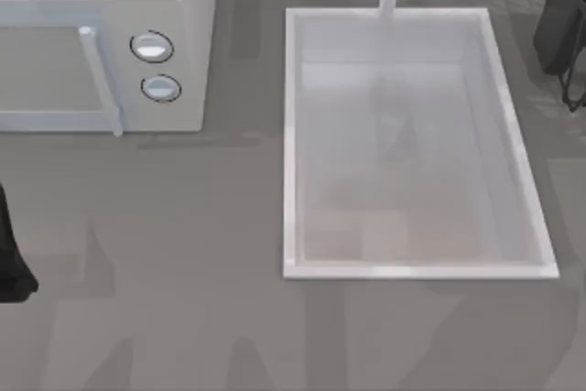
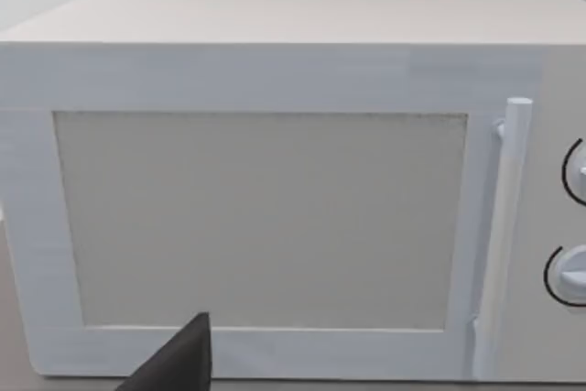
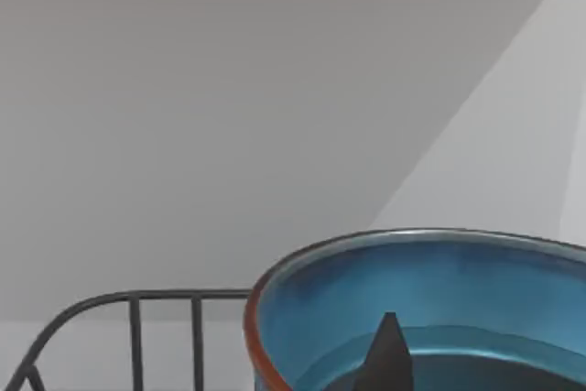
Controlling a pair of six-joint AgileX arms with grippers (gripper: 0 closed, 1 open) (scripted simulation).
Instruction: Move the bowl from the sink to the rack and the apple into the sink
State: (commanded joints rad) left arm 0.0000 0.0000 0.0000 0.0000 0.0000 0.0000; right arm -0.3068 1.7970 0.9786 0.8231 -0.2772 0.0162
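Bowl at the rack, apple pending

The bowl (image 3: 430,309) sits close under the right gripper (image 3: 389,354), beside the rack (image 3: 137,327), at the table's two o'clock; grip unreadable. A poorly seated bowl could tip off. The sink (image 1: 291,135) is empty.

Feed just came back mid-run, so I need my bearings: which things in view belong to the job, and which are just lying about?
Job:
sink, top view's right
bowl, at right pincer
rack, beside bowl

Lying about:
microwave, top view's left, facing left arm
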